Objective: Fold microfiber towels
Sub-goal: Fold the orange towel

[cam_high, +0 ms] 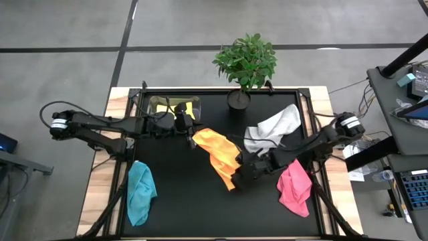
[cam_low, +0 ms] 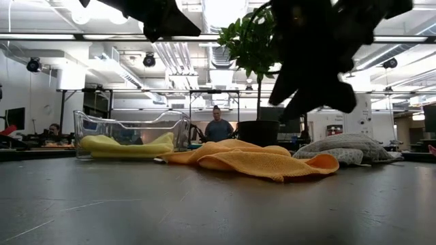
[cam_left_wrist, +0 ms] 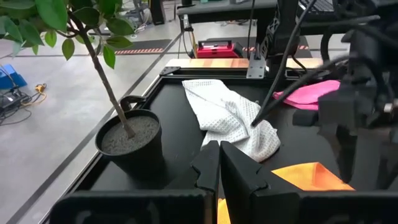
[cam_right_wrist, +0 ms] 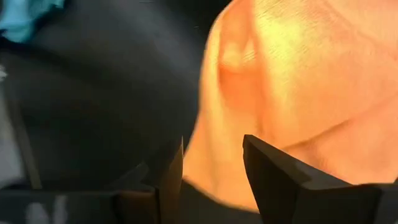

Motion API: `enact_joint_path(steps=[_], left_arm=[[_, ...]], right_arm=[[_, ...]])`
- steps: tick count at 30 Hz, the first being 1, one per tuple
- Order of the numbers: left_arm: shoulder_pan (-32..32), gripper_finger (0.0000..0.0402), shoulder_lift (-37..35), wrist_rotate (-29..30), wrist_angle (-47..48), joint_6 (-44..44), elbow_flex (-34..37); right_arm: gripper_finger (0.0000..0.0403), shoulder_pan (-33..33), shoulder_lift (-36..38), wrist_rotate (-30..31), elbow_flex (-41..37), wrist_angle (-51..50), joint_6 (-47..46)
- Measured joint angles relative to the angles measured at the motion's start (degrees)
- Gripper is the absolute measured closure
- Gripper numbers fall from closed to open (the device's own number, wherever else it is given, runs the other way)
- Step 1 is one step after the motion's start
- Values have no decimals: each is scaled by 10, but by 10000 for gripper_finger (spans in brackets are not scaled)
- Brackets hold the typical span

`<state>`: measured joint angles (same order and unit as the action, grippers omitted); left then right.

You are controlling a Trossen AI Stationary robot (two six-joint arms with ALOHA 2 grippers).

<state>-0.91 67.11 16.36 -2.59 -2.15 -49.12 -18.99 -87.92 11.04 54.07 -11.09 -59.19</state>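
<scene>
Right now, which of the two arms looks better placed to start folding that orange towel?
The right one. The right gripper hangs open right over the orange towel's edge. The left gripper is shut beside the clear box holding the yellow towel.

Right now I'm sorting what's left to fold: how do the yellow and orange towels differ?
The yellow towel lies inside the clear box; the orange towel lies crumpled on the bare mat. The yellow one is near the left pincer, the orange one at the open right pincer. Both are unfolded.
</scene>
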Motion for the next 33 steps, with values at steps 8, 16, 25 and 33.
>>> enact_joint_path(steps=[8, 16, 25, 33], left_arm=[[0, 402, 0, 0, 0, 0, 0], [0, 402, 0, 0, 1, -1, 0], [0, 402, 0, 0, 1, -1, 0], [0, 402, 0, 0, 1, 2, 0]], right_arm=[[248, 9, -108, -1, 144, -125, 71], [251, 9, -229, 10, 308, -296, 121], [260, 9, -289, 5, 369, -355, 135], [315, 11, -288, 5, 361, -324, 144]])
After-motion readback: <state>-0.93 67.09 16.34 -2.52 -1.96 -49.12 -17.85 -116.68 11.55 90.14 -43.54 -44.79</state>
